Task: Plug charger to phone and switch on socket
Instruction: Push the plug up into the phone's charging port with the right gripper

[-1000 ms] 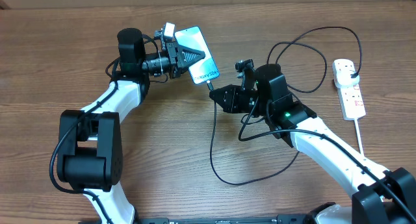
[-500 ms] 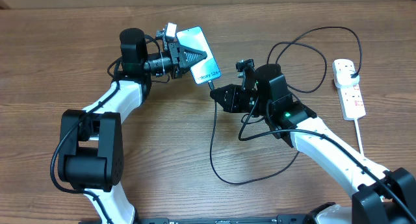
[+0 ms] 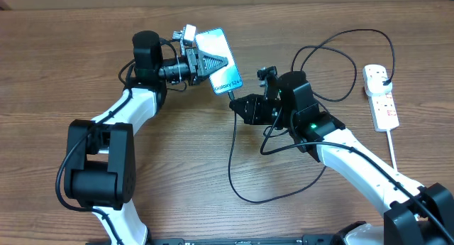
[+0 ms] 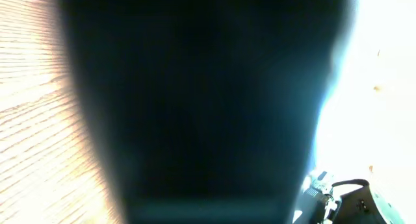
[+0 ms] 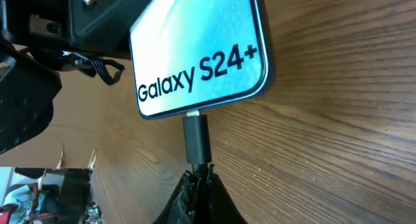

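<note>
glossy glass-fronted phone (image 5: 195, 49), matt black charger (image 5: 196, 139), grained wooden table (image 5: 338, 139), white plastic socket (image 3: 381, 96).

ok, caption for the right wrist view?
Right gripper pinching the charger tip at the phone edge.

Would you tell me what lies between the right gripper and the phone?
Only the charger's black connector, touching the phone, seen in the right wrist view.

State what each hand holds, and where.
The left hand grips the phone by one long edge; the right hand pinches the charger just behind its connector.
</note>
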